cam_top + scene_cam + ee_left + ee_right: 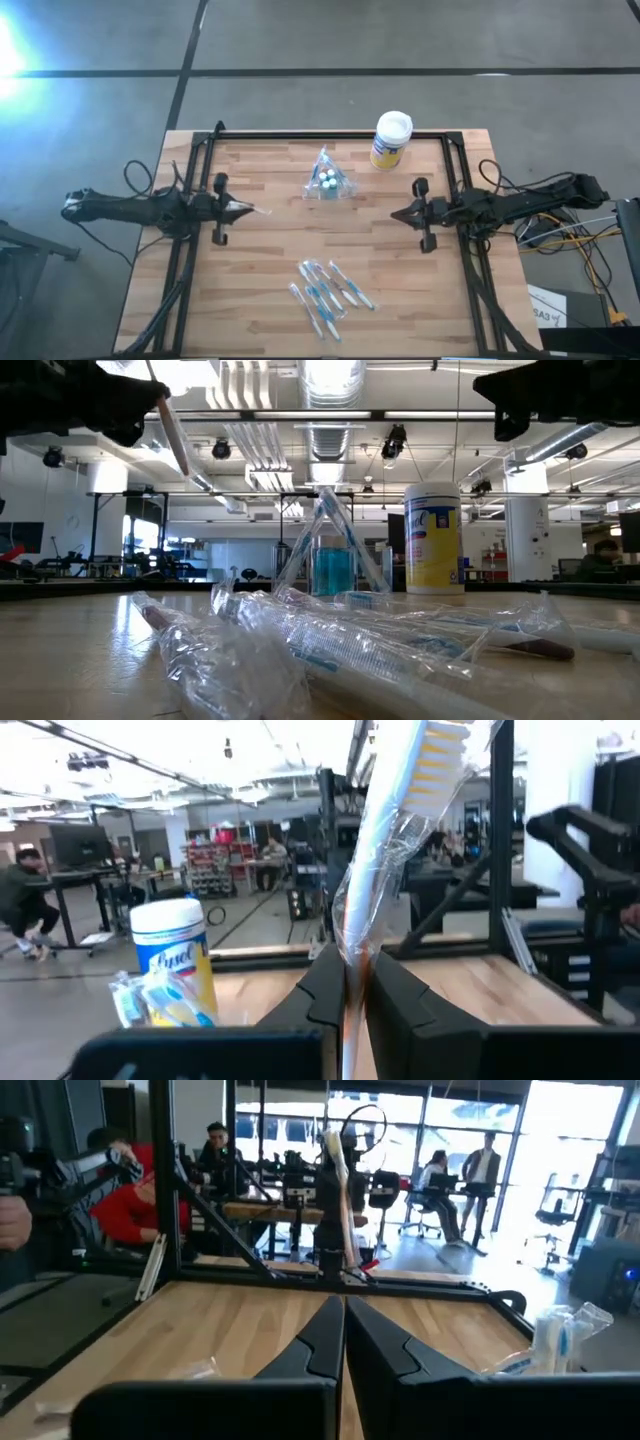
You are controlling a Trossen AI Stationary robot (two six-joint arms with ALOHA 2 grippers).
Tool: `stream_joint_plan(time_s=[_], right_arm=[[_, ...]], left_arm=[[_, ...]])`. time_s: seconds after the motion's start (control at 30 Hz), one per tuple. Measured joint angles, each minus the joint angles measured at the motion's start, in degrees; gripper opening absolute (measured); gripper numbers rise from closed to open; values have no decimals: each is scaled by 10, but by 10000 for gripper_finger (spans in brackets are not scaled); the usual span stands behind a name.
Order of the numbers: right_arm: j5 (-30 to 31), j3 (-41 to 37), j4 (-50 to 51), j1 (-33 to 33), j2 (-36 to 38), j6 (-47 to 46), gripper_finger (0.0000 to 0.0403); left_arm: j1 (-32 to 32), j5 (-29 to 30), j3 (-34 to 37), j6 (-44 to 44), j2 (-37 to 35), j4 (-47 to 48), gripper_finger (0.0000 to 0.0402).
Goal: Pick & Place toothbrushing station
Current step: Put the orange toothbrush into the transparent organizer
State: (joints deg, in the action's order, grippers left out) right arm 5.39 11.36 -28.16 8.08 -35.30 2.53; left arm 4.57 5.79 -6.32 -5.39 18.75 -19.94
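Toothbrushing station (328,181): a small see-through plastic cup with a blue tint low down in the low view (333,567), thin wrapped items leaning out of it into a peak, and round white caps visible from above. It stands on the wooden table (270,240), just beside the yellow canister (390,141) and nearer the table's middle than the canister.

Yellow canister: white lid, printed label; in the low view (433,538) it stands just right of the cup.

Left gripper (243,210): held above the table on the cup's left, well apart from it, fingers pressed onto a wrapped toothbrush (257,211) that juts out toward the cup.

Right gripper (397,214): on the other side of the cup, below the canister in the high view, fingers closed together, nothing between them.

Loose toothbrushes (330,294): a cluster of clear-wrapped blue-white brushes lying on the table, well apart from the cup, toward the near edge.

Left wrist view only: the held brush (395,830) is white with pale yellow bristles, its wrapper crinkled where the fingers (322,992) clamp it; canister (174,958) and cup (150,1000) appear side by side.

Right wrist view only: the closed fingers (325,1342), the left arm holding the brush (334,1170) upright opposite, and seated people in the room behind.

Low view only: the wrapped brushes (300,645) fill the foreground in front of the cup.
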Motion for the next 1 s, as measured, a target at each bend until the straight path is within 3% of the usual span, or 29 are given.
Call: stream_joint_plan(time_s=[0.2,0.37,0.53,0.7,0.9,1.0], right_arm=[[0,-56,-89,0,-1,14,8],[7,-44,-98,-1,4,45,8],[7,-13,-47,-1,3,64,8],[8,4,-22,-3,2,81,8],[8,12,-21,-3,2,85,8],[8,7,-21,-3,3,86,8]], left_arm=[[-9,-7,29,20,-27,-17,22],[-10,12,34,18,-27,-61,22],[-39,31,-27,12,14,-56,22],[-123,-6,-127,7,130,-42,22],[-273,-202,-246,74,336,-36,22],[-296,-238,-285,83,435,-44,22]])
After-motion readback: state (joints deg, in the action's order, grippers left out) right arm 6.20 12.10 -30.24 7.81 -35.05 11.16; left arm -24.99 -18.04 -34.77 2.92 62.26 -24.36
